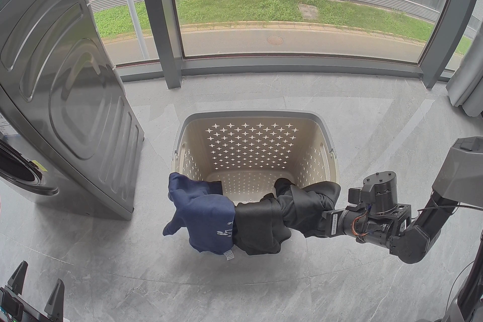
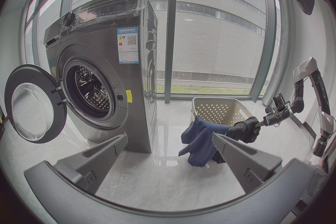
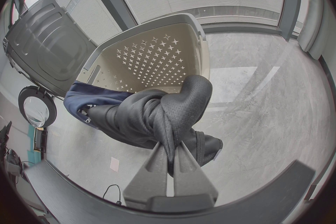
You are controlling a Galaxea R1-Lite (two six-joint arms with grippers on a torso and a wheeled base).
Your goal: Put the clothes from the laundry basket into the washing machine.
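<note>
A beige laundry basket [image 1: 254,119] stands on the floor in front of the window. A black garment [image 1: 282,217] and a navy garment [image 1: 204,217] hang together over the basket's near rim. My right gripper [image 3: 170,151] is shut on the black garment [image 3: 154,119], holding it just above that rim, with the navy garment [image 3: 84,98] hanging over the rim to its left. The grey washing machine [image 1: 65,86] stands to the left, and its round door [image 2: 33,104] is swung open on the drum [image 2: 91,91]. My left gripper [image 2: 169,140] is open and holds nothing, low at the near left [image 1: 35,283].
The basket [image 2: 220,109] has a bare perforated bottom. Pale stone floor [image 1: 382,127] lies around it. Tall window frames [image 1: 161,11] and a curtain [image 1: 468,81] close the far side. A cable [image 3: 112,191] lies on the floor.
</note>
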